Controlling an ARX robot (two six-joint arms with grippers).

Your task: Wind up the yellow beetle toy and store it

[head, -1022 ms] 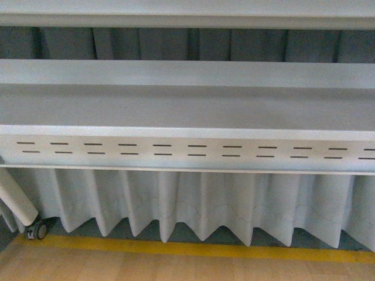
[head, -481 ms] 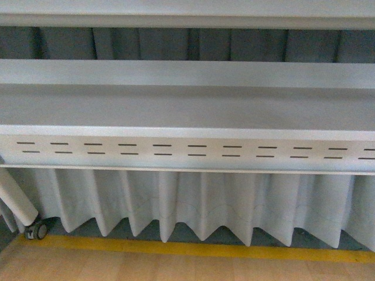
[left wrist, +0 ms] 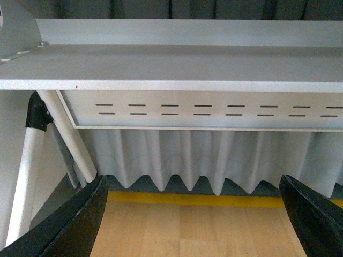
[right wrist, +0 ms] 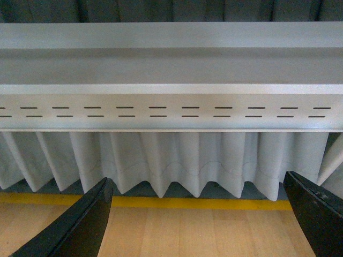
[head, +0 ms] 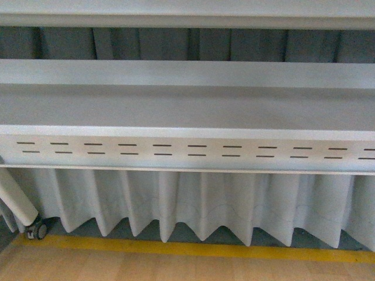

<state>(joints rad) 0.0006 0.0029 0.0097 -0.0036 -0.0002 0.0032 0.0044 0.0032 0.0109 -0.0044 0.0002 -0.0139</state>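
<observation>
Two pincers are held wide apart: the left gripper (left wrist: 195, 227) and the right gripper (right wrist: 198, 227), faced toward a white table (head: 187, 108) skirted by pleated cloth (head: 199, 205). The yellow beetle toy is caught in no view.

You'll find no text, label, brand or number to read in any of the three views. The only marks are two rows of short dark slots along the white panel (head: 187, 140) under the table (head: 187, 108), and they spell nothing.
</observation>
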